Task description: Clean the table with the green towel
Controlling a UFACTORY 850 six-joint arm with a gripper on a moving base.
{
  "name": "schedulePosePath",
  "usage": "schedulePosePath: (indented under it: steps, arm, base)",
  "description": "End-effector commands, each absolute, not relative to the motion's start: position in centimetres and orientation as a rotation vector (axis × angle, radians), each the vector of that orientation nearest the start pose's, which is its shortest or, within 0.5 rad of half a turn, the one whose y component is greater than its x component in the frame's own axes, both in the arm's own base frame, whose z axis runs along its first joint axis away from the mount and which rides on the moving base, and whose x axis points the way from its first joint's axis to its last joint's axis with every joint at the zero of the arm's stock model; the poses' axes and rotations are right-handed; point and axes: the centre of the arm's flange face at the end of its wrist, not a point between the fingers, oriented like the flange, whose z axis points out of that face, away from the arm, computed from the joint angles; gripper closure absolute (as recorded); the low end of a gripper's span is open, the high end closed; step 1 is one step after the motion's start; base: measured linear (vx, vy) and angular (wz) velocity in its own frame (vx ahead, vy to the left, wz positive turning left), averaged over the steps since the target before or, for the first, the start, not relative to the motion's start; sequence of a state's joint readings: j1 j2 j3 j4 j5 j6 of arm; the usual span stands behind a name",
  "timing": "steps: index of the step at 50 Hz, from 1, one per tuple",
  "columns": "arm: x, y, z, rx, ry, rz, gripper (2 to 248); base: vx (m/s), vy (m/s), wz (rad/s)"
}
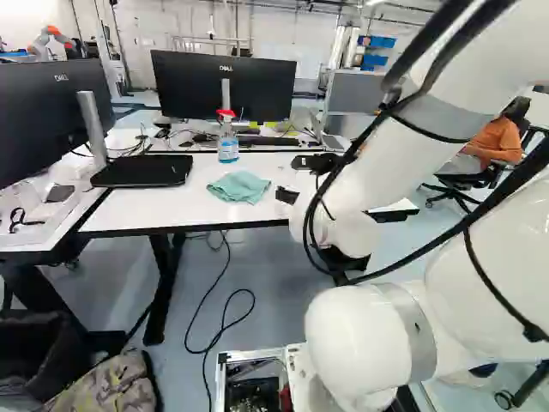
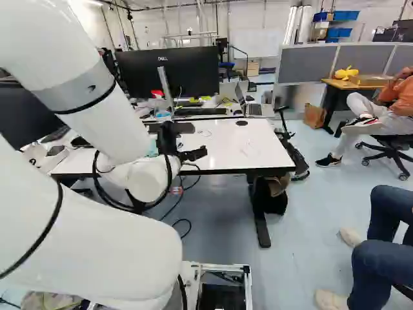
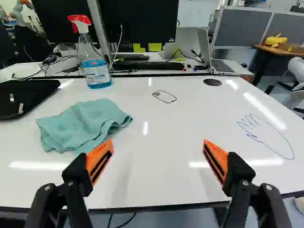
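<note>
From where I stand, the gripper (image 1: 287, 178) is released, fingers spread wide toward the white table (image 3: 156, 190). The green towel (image 3: 83, 124) lies rumpled there, near a spray bottle (image 3: 86, 50) with a printed label (image 3: 96, 73). Across the tabletop I see a blue hand outline (image 3: 284, 147) and a small black loop (image 3: 173, 100); pale lettering marks a monitor (image 1: 184, 94).

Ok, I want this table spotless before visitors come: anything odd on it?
Drawings look odd on a plain white tabletop: a black rounded outline between green towel and open laptop, and a blue hand outline farther from the towel.
</note>
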State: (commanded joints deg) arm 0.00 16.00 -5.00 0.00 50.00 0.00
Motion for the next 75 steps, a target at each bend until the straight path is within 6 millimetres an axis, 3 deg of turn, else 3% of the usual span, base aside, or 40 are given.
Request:
schedulePosePath:
  steps: [53, 75]
  arm:
    - [27.0, 0.0, 36.6, -2.558, 0.000, -1.824, 3]
    - [31.1, 0.0, 37.0, -2.571, -0.002, -1.805, 3]
  base:
    - [0.000, 0.000, 0.000]
    - [0.000, 0.000, 0.000]
